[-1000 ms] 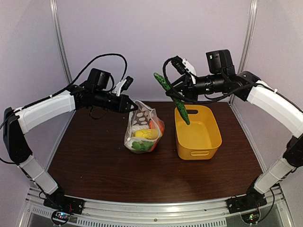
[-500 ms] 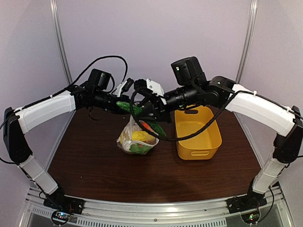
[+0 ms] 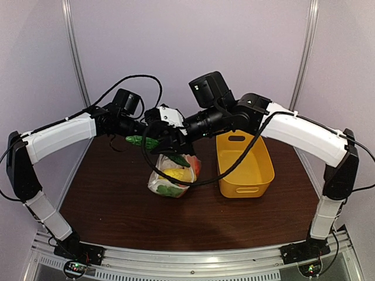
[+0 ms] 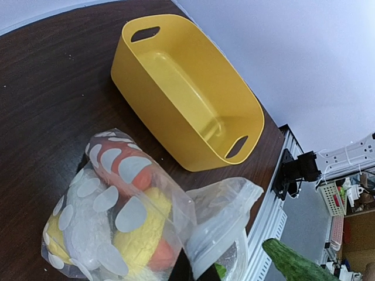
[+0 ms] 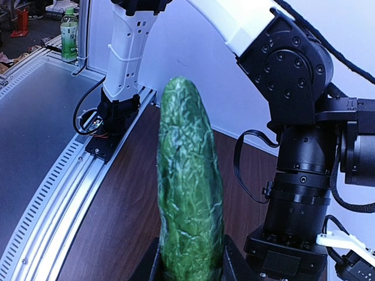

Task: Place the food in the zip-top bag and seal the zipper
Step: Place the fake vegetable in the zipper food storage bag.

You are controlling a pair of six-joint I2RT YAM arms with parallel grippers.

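Now: one cucumber (image 5: 188, 175) clamped by right gripper (image 5: 190, 266); left gripper (image 4: 183, 270) pinching one zip-top bag (image 4: 117, 202); one yellow basket (image 4: 193, 126).

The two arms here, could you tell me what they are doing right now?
The left gripper is shut on the mouth edge of the dotted zip-top bag, which already holds several toy vegetables. The right gripper grips a green cucumber just above the bag, not yet inside. The yellow basket stands beside it.

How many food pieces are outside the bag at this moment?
1: the cucumber, held in the right gripper close to the bag. Other pieces may be hidden behind the arms.
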